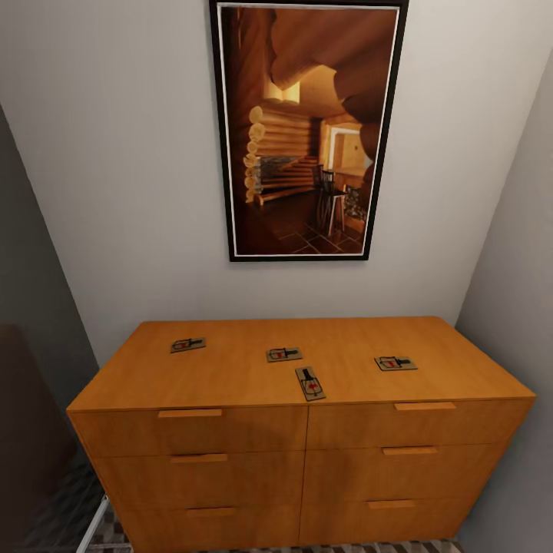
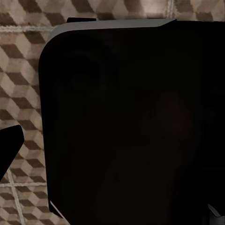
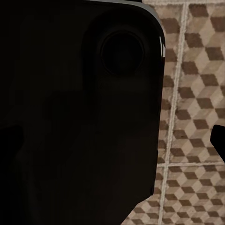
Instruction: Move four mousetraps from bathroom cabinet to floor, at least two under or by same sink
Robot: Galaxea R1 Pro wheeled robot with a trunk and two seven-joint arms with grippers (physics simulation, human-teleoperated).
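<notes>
Several mousetraps lie flat on top of the orange wooden cabinet (image 1: 230,376) with drawers: one far left (image 1: 188,345), one in the middle (image 1: 283,354), one by the front edge (image 1: 310,383), one to the right (image 1: 395,363). Each is a small tan slab with red and black marks. The left gripper (image 2: 112,183) hangs over the robot's own dark body, one fingertip (image 2: 10,146) dark against the bathroom floor (image 2: 23,70). The right gripper (image 3: 112,140) does the same, with one fingertip (image 3: 218,140) over the cube-pattern tiles (image 3: 197,70). Both look open and hold nothing. The sink is out of view.
A large framed picture (image 1: 307,130) hangs on the wall above the cabinet. Walls close in on both sides, forming a narrow alcove. A dark shape (image 1: 23,430) stands at the left, with a white bar (image 1: 96,522) beside it on the patterned floor (image 1: 115,530).
</notes>
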